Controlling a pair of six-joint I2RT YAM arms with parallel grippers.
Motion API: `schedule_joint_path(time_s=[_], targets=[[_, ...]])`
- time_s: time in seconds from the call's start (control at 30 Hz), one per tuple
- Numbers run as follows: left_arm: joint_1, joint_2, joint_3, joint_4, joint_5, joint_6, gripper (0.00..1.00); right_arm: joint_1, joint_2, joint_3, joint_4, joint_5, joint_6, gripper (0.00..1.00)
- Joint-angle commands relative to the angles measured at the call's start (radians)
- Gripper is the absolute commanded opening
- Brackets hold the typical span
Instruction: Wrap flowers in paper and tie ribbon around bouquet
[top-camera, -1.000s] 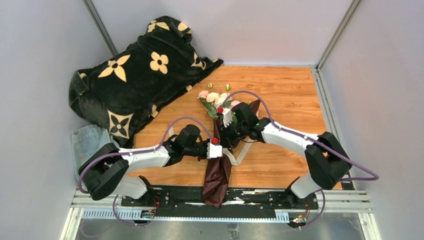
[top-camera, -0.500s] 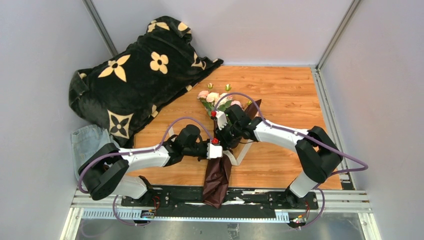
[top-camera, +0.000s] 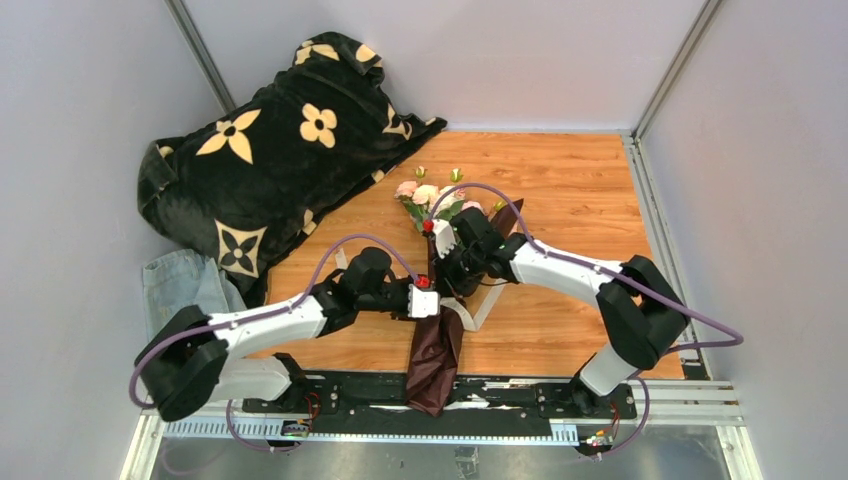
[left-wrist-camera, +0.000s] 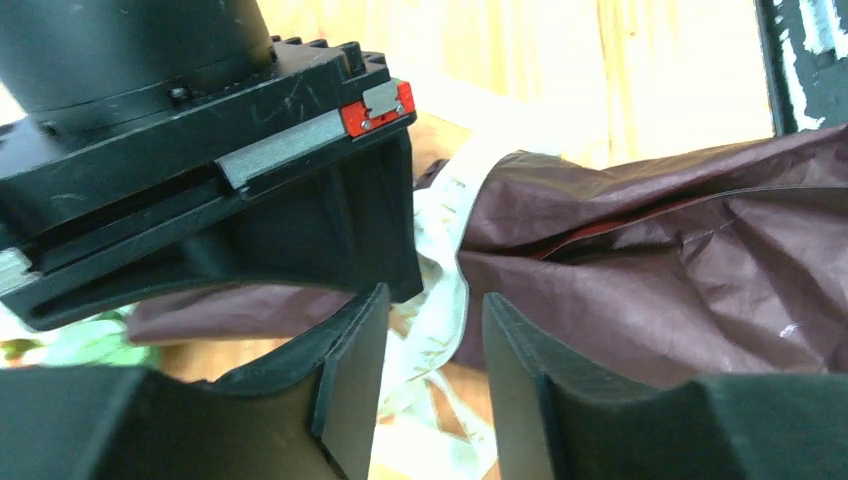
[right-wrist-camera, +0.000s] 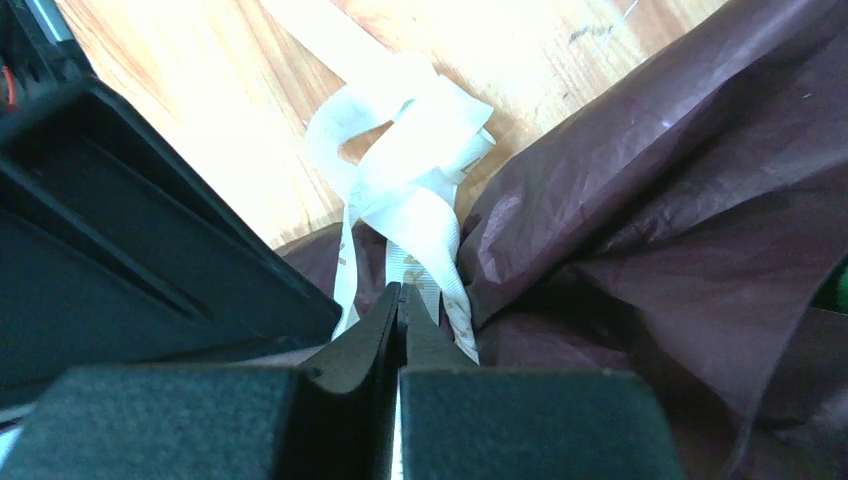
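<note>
I see a wood-grain worktop boxed by grey walls, with a black flowered blanket heaped far-left. The bouquet lies mid-worktop, its tail over the near edge. My right pincer is pinched closed on the ribbon. My left pincer stands part-open beside the ribbon, gripping nothing.

Counter: wood-grain top. Far left corner: a black blanket with cream flower prints, heaped and spilling past the left edge. Below it, at the near left edge, a blue denim cloth. Centre: the bouquet lies lengthwise, roses toward the far side, while the narrow end of its dark maroon paper overhangs the near edge. A cream ribbon lies on the wood at its right flank, touching it. Small yellow buds lie just beyond the roses.
</note>
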Motion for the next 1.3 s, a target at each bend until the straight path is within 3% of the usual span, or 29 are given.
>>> schedule_joint_path(time_s=[0.0, 0.1, 0.4, 0.57, 0.73, 1.0, 1.27], targets=[[-0.005, -0.117, 0.052, -0.200, -0.069, 0.093, 0.51, 0.005, -0.071, 0.030, -0.017, 0.001, 0.000, 0.00], [0.012, -0.151, 0.060, -0.378, -0.124, 0.215, 0.55, -0.003, -0.112, 0.008, 0.009, 0.004, 0.014, 0.00], [0.037, -0.033, 0.069, -0.429, -0.296, 0.232, 0.67, -0.003, -0.117, -0.017, 0.031, 0.008, 0.030, 0.00], [0.037, -0.039, 0.049, -0.416, -0.223, 0.276, 0.66, -0.003, -0.041, 0.023, -0.005, 0.002, 0.015, 0.05], [0.036, -0.006, 0.044, -0.407, -0.240, 0.302, 0.66, 0.001, 0.010, 0.057, -0.067, -0.007, -0.011, 0.10], [0.026, -0.017, 0.024, -0.391, -0.191, 0.483, 0.66, 0.026, 0.012, 0.053, -0.123, 0.003, -0.013, 0.28], [0.021, -0.044, 0.044, -0.518, -0.099, 0.617, 0.60, 0.056, 0.031, 0.056, -0.129, 0.016, -0.014, 0.32]])
